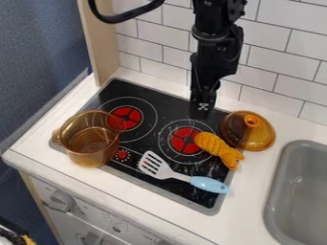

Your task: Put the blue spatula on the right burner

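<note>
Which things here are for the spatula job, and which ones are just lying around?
For the job:
- blue-handled spatula
- right burner, where it should go
- gripper, to move it

Just lying about:
- pot
- lid
- orange toy, partly over the right burner

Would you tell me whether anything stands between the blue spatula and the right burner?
Nothing visible stands between the blue spatula and the right burner, though an orange toy covers part of the burner's right side.
</note>
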Robot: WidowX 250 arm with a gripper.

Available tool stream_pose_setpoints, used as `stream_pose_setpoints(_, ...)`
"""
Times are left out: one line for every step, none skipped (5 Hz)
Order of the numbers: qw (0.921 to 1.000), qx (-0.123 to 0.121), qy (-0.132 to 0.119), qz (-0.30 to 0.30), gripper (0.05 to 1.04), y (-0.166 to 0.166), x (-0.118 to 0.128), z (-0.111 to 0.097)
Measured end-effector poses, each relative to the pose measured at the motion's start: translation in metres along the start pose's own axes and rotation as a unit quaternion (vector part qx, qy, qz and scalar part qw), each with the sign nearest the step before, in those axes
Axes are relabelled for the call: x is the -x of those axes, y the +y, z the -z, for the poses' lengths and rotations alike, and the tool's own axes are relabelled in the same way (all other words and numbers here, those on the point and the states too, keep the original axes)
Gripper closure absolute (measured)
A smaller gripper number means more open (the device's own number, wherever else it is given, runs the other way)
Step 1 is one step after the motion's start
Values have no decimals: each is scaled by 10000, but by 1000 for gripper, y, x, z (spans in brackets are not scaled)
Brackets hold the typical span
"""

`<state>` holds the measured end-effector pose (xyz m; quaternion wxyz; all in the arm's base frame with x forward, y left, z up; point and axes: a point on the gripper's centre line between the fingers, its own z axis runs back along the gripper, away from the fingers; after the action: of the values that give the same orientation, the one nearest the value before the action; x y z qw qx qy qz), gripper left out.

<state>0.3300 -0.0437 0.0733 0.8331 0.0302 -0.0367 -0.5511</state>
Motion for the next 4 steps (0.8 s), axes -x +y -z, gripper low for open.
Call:
stream_pose_setpoints(9999,121,81,-23,83,-3,1,9)
stream_pose_setpoints(9992,222,258,-202,83,-11,6,8)
stream_pose_setpoints(9989,194,220,-358,83,-22,4,-5)
stream_pose_setpoints(9984,257,95,-487,83,-40,8,-9)
